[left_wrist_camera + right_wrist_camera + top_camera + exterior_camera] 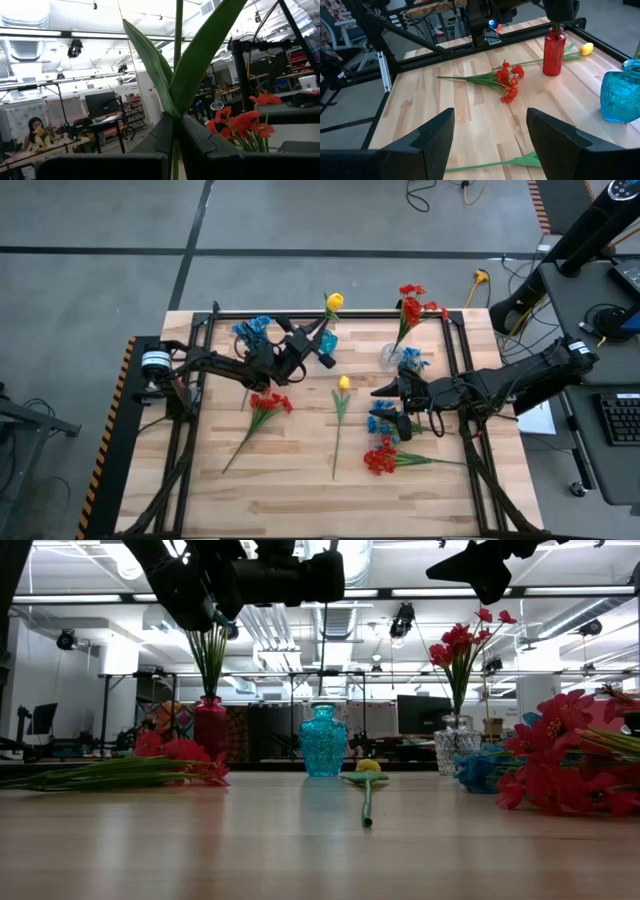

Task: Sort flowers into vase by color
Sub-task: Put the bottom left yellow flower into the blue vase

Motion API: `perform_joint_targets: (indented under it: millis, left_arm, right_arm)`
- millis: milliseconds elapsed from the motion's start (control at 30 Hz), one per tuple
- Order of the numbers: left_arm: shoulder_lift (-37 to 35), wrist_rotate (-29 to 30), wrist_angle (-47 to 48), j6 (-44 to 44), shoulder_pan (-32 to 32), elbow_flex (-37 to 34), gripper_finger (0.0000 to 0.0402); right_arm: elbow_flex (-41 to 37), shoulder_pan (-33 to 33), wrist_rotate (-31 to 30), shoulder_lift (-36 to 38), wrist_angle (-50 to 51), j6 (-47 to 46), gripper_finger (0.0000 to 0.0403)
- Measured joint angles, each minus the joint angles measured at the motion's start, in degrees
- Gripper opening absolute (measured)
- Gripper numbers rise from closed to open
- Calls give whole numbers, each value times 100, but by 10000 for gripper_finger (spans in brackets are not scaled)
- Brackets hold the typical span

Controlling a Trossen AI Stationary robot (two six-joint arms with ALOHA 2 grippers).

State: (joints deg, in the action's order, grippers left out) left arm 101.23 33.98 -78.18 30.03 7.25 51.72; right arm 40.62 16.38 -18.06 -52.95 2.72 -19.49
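1. Yellow tulip [367, 768] lies flat mid-bench, nearest the low camera, its stem end toward that camera.
2. Left gripper [176, 131] is clamped on a green stem [178, 45] with broad leaves. It is held well above the bench [300, 490], near the teal vase [328, 340]. The stem's bloom is out of its wrist view.
3. A second yellow bloom [334, 302] shows just beyond the teal vase. It belongs to the clamped stem.
4. Right gripper [490, 135] hovers above the bench on the right side. Its fingers stand apart with nothing between them.
5. A red vase [210, 726] stands at the back left, with green stems rising from it.
6. Blue blooms [252, 330] show at that spot from above.
7. A clear vase [455, 750] at the back right holds upright red flowers [460, 640].
8. A loose red spray [270, 402] lies on the left half of the bench.
9. A blue spray [382, 422] and another red spray [380, 458] lie close together on the right, under the right arm.
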Motion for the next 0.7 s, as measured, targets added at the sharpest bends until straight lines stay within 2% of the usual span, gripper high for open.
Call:
perform_joint_targets:
  millis: [267,700]
  left_arm:
    - [0,64,176,-348,0,0,4]
    - [0,153,235,-401,94,0,4]
  right_arm:
    - [0,0,-1,0,0,0,240]
    - [0,0,-2,0,0,7,240]
